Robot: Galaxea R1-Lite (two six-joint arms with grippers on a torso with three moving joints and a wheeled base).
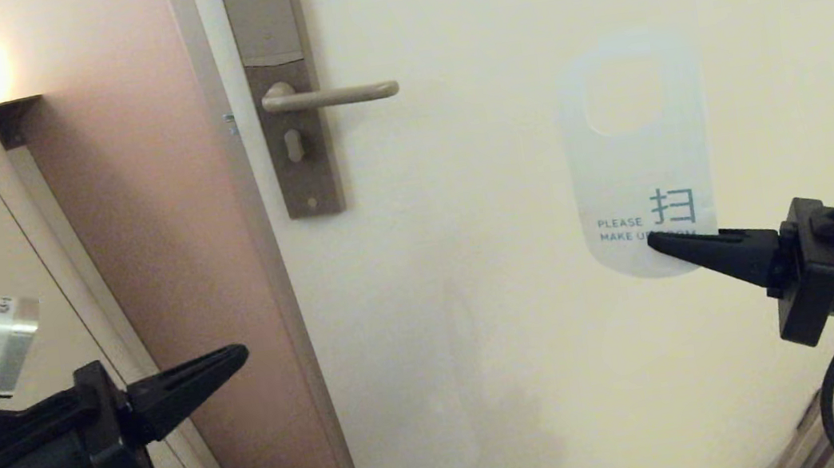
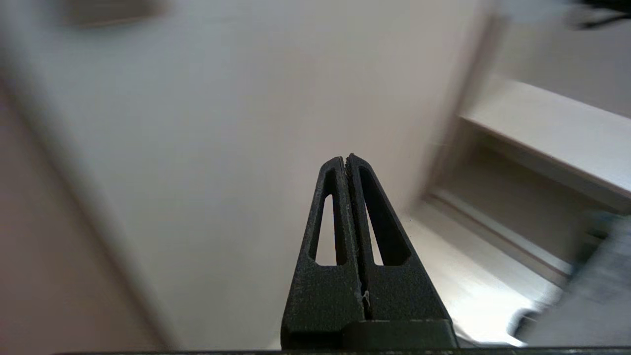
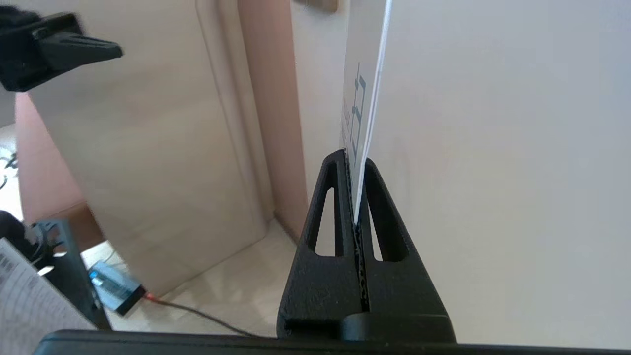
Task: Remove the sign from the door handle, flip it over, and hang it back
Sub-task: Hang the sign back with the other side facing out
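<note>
**Sign off the handle, white face showing, pinched at its lower edge**

Nearest, low on the left, the left gripper (image 1: 240,356) hangs empty with its fingers pressed together, well apart from the work. On the right, the right gripper (image 1: 655,240) is clamped on the bottom edge of the sign (image 1: 636,157), holding it upright in front of the door (image 1: 469,259), well to the right of the door handle (image 1: 330,97), which is bare.

The grip is thin and low: only the lower rim sits between the jaws, so the sign could pivot or slip out on the way back. Its hole is at the far top end from the grip, so a small wrist tilt would likely swing it wide of the lever's free tip.

The sign reads "PLEASE MAKE UP", the next word hidden behind the fingers, beside a teal character.
</note>
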